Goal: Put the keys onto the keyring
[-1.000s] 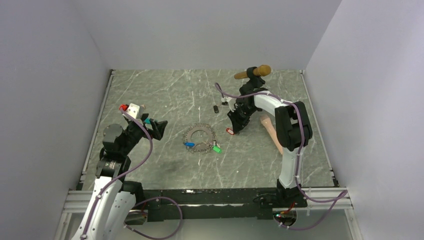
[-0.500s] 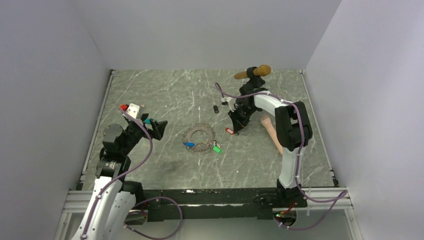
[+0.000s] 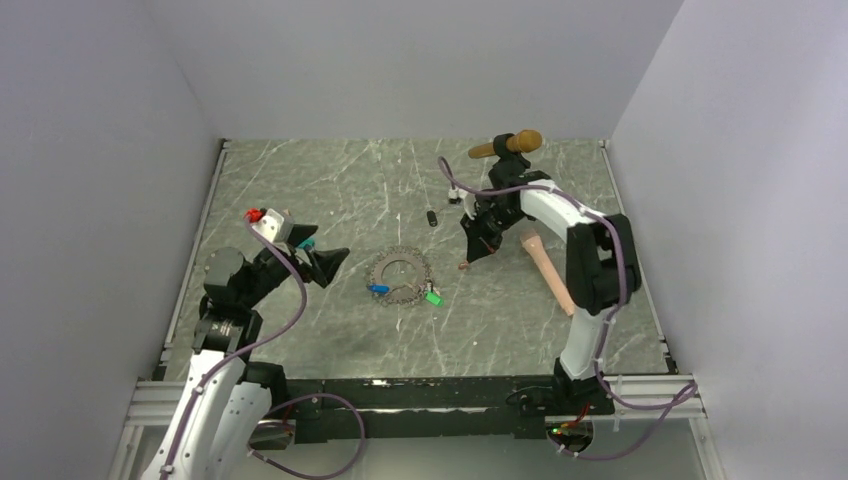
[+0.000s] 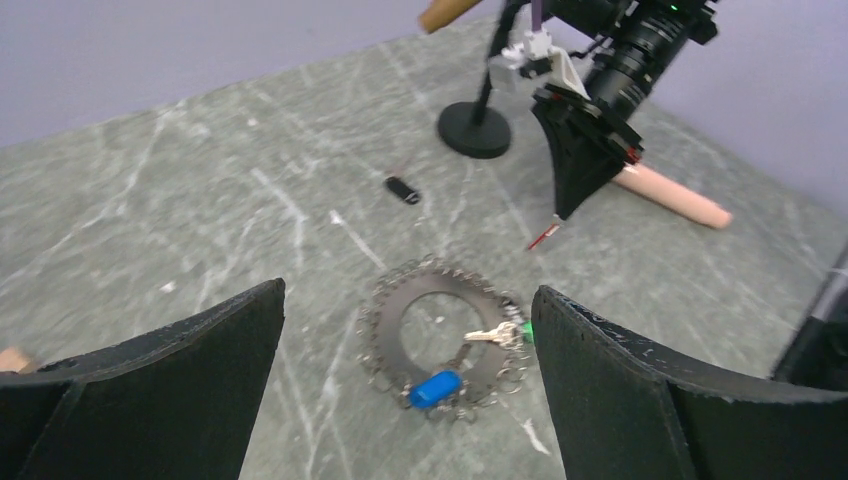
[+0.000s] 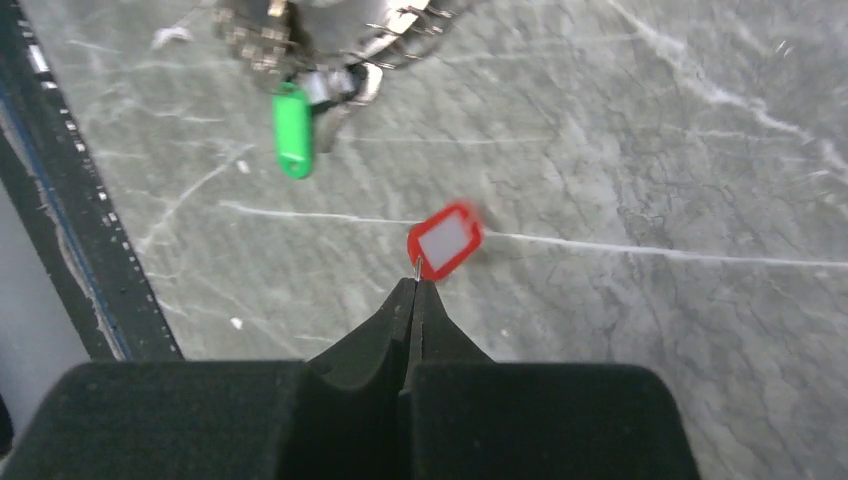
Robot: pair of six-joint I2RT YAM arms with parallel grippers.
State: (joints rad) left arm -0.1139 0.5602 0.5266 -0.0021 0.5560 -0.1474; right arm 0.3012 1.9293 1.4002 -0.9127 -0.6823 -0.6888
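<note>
The keyring [image 3: 399, 274] is a toothed grey chain loop lying mid-table; it also shows in the left wrist view [image 4: 442, 335]. A blue-tagged key [image 3: 378, 288] [image 4: 436, 388] and a green-tagged key [image 3: 434, 298] [image 5: 292, 130] lie on its rim. My right gripper [image 3: 472, 255] [image 5: 415, 283] is shut on the red-tagged key, pinching its metal part; the red tag [image 5: 445, 240] [image 4: 542, 236] hangs from the tips just above the table, right of the keyring. My left gripper [image 3: 328, 262] [image 4: 410, 375] is open and empty, left of the keyring.
A microphone stand with a round black base [image 4: 474, 129] and a tan-headed microphone [image 3: 507, 145] stands at the back right. A pink microphone [image 3: 546, 266] lies right of my right gripper. A small black object [image 3: 431, 218] lies behind the keyring. A small tan object sits at the left.
My right gripper has lifted the red-tagged key slightly. My left gripper has moved right, toward the keyring, and stays open.
</note>
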